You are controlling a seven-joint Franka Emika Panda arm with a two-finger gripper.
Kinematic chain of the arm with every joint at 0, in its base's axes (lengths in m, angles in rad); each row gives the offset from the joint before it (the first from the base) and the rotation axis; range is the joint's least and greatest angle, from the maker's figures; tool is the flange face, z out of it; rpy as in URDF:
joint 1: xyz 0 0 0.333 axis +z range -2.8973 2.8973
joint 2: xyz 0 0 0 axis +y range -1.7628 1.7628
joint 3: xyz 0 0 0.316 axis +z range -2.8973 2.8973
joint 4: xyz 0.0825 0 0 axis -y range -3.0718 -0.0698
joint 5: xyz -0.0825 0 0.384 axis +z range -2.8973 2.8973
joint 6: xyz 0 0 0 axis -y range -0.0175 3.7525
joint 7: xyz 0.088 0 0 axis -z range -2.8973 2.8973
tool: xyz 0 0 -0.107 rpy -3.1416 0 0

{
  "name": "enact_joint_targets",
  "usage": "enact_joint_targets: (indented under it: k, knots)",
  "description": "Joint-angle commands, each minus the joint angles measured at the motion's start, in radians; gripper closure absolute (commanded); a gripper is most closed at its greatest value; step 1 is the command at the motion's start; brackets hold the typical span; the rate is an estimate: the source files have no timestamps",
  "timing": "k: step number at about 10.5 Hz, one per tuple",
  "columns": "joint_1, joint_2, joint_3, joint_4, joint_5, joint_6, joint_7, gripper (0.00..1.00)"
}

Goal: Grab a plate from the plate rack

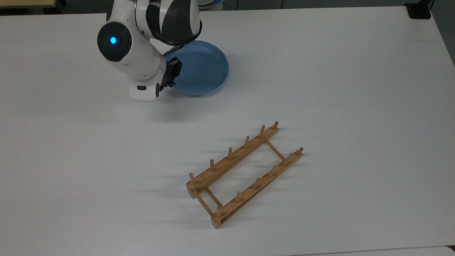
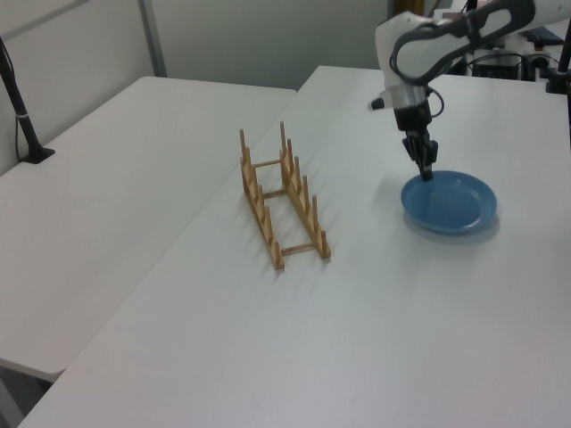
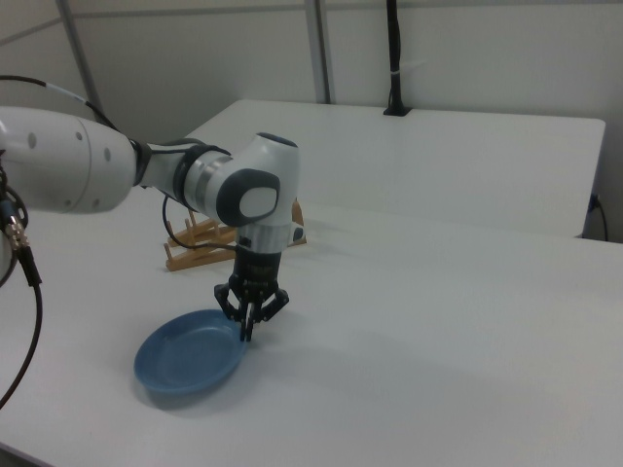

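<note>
The light-blue plate (image 1: pixel 202 67) lies flat on the white table, well apart from the plate rack (image 1: pixel 245 174). In the left view the plate (image 2: pixel 451 203) is to the right of the wooden rack (image 2: pixel 284 201), whose pegs hold nothing. My gripper (image 3: pixel 249 329) slants down at the plate (image 3: pixel 185 355), its fingers pinched together on the rim. In the left view the gripper (image 2: pixel 427 171) meets the plate's far-left rim. From the top view, the arm covers most of the gripper (image 1: pixel 165 85). The arm also partly hides the rack (image 3: pixel 190 251) in the right view.
The white table (image 1: pixel 320 89) stretches wide around the plate and the rack. A second white table (image 2: pixel 116 178) adjoins it on the left view's left, with a black post (image 2: pixel 22 116) clamped on. A black block (image 1: pixel 419 10) sits at the top view's far right corner.
</note>
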Motion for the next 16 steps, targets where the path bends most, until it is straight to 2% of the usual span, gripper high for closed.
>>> enact_joint_targets:
  k: [1, 2, 3, 5, 8, 10, 13, 14, 16]
  knots:
    - [-0.014, 0.005, -0.002, 0.007, 0.021, -0.046, -0.030, 0.43]
    - [-0.014, 0.005, -0.002, 0.010, 0.020, -0.046, -0.023, 0.25]
    - [-0.014, -0.001, -0.002, 0.018, 0.011, -0.046, -0.010, 0.00]
    - [-0.013, -0.050, -0.005, 0.085, 0.004, -0.057, 0.055, 0.00]
    - [0.004, -0.128, 0.002, 0.180, -0.041, -0.057, 0.409, 0.00]
    - [0.042, -0.196, 0.002, 0.191, -0.064, -0.057, 0.612, 0.00]
    - [0.103, -0.296, -0.002, 0.188, -0.161, -0.133, 0.863, 0.00]
    - [0.110, -0.311, -0.001, 0.188, -0.169, -0.161, 0.941, 0.00]
    - [0.111, -0.328, 0.001, 0.185, -0.164, -0.187, 1.010, 0.00]
